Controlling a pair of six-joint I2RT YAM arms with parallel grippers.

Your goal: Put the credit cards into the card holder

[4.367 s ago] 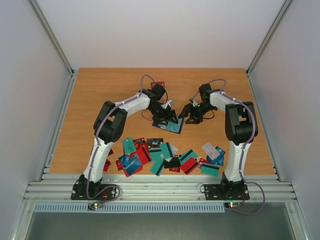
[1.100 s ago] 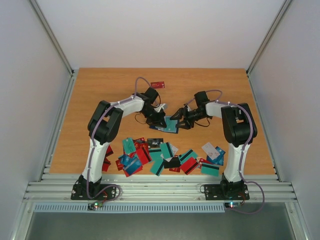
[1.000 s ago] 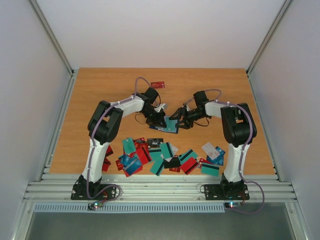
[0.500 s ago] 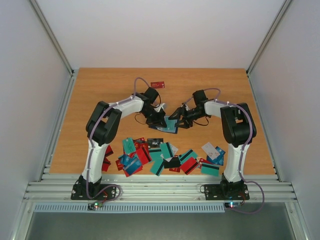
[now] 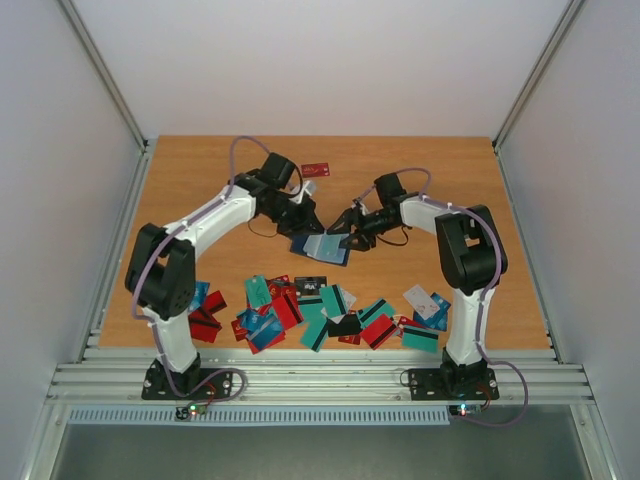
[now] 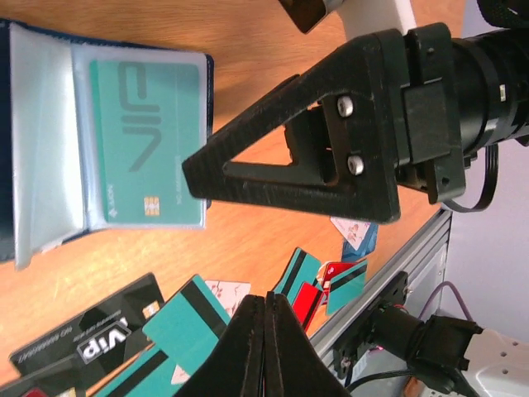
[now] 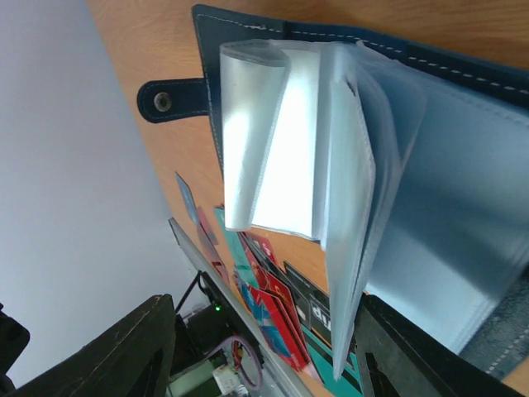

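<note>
The card holder lies open on the table. It is in the middle of the top view, between the two arms. Its clear pockets fan up like pages in a book. In the left wrist view, one teal card with "VIP" on it sits inside a pocket at the upper left of the frame.

The left gripper is closed tight. Its two tips touch, and it holds nothing. In the top view it is just to the upper left of the card holder.

The right gripper has its fingers spread apart. In the right wrist view the clear pockets stand between them, close to the finger at the lower right. I cannot tell if that finger touches them.

Many credit cards lie in a messy row in the lower part of the top view, near the arm bases. They are teal, red, blue, white and black. One red card lies alone in the upper middle, well apart from the rest.
</note>
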